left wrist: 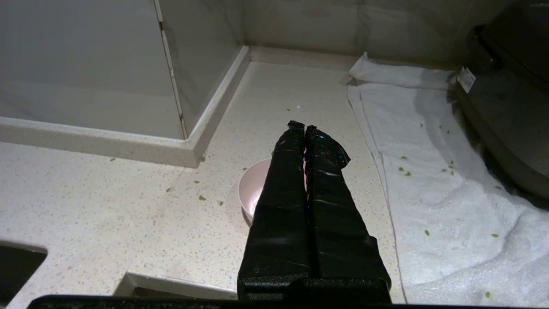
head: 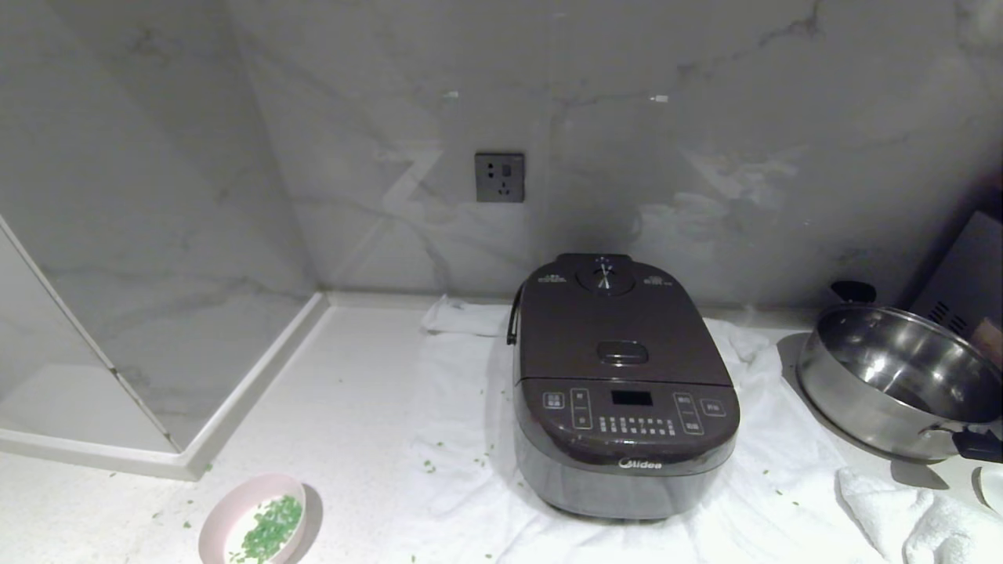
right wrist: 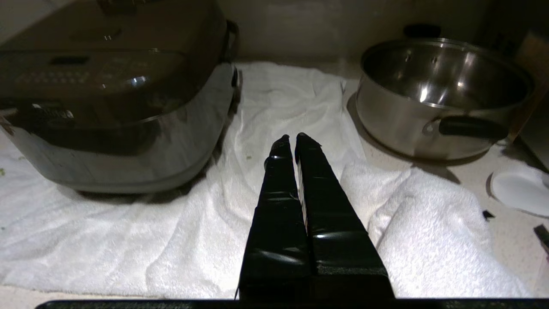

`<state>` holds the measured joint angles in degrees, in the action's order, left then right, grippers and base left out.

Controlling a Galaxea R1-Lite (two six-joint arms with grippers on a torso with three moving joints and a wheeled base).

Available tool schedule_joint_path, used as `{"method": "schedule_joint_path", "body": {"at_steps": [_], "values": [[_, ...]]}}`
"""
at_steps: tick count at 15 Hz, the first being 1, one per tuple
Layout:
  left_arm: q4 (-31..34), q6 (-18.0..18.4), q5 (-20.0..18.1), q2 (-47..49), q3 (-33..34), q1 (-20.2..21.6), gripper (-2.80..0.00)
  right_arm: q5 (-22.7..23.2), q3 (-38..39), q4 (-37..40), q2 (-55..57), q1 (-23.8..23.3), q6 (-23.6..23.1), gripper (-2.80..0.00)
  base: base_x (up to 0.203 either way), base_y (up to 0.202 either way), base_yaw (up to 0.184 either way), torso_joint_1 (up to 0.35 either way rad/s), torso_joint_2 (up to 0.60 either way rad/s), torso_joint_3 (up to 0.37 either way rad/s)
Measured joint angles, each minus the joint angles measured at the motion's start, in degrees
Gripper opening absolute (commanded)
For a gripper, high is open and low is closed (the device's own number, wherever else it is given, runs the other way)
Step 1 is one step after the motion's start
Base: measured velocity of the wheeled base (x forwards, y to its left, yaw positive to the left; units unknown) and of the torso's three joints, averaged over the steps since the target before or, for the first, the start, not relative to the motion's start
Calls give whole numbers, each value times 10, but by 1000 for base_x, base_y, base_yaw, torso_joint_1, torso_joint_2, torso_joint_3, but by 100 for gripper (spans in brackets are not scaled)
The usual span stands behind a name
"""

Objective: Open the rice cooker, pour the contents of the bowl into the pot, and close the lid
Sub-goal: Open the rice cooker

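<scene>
Opening came first: my right jaws, closed and empty, hung beside the boxy brown-grey rice cooker; pressing its oval release button squarely seemed wisest. Left jaws, closed, hovered over the pale pink bowl.

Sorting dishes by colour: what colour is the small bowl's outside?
Pale pink outside, white inside; the bowl shows best in the head view.

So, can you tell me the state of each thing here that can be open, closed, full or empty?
rice cooker: standing on the white towel, closed.
lid: down, shut.
bowl: upright on the counter, holding green bits.
steel pan: uncovered, looks empty.
wall socket: nothing plugged in.
left gripper: shut, empty, above the bowl.
right gripper: shut, empty, above the towel.
</scene>
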<state>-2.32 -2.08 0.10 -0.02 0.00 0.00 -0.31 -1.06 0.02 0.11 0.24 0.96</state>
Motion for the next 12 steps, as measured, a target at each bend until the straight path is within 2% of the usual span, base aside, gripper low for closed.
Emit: {"method": "schedule_joint_path", "body": {"at_steps": [4,9,12], "values": [[0,0,0,0,0,0,-280,29,-127,24,89,2,13,-280,0,0,0,0,0,0],[0,0,0,0,0,0,-280,85,-359,34,372,8,22,-280,0,0,0,0,0,0],[0,0,0,0,0,0,-280,84,-520,69,535,70,43,-280,0,0,0,0,0,0]]}}
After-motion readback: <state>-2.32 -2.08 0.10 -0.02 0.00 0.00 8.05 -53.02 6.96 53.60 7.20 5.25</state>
